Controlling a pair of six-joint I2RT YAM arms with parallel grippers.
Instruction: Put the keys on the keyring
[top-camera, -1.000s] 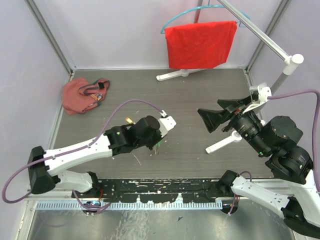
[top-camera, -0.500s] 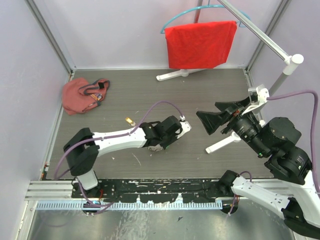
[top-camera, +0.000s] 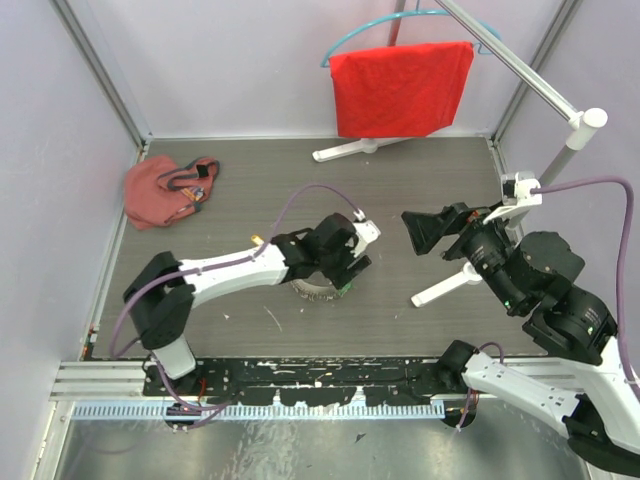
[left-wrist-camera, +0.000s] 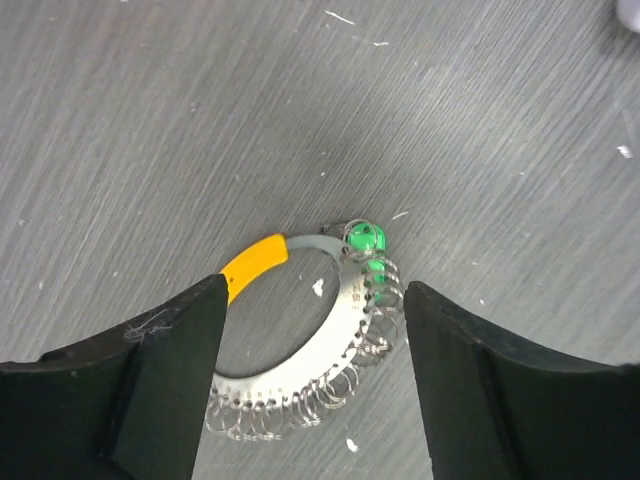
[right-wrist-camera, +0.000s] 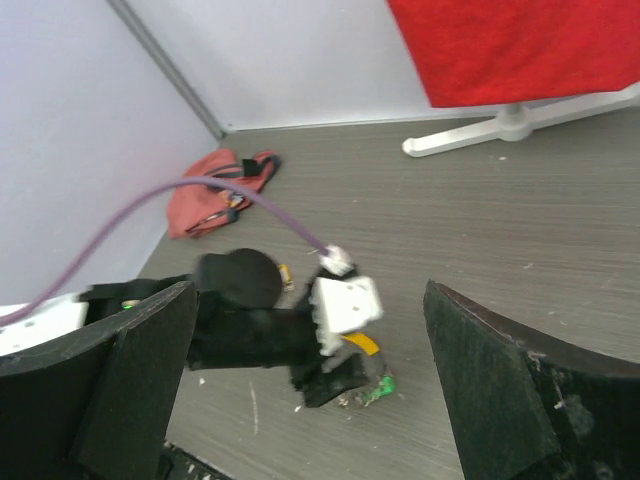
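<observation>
L gripper (left-wrist-camera: 315, 300) hangs over the worktop (left-wrist-camera: 150, 120) w/ jaws apart, its black fingers (left-wrist-camera: 150, 380) filling both bottom corners and the keyring (left-wrist-camera: 348, 310) lying flat btwn them. Ring's orange segment (left-wrist-camera: 253, 265) is at upper left, lower end slipping behind the frame-left fingertip. The green key (left-wrist-camera: 365, 238) sits at the ring's upper right, w/ small wire coils bunched along its lower-right edge; worktop is dark grey, streaky, w/ white flecks.
</observation>
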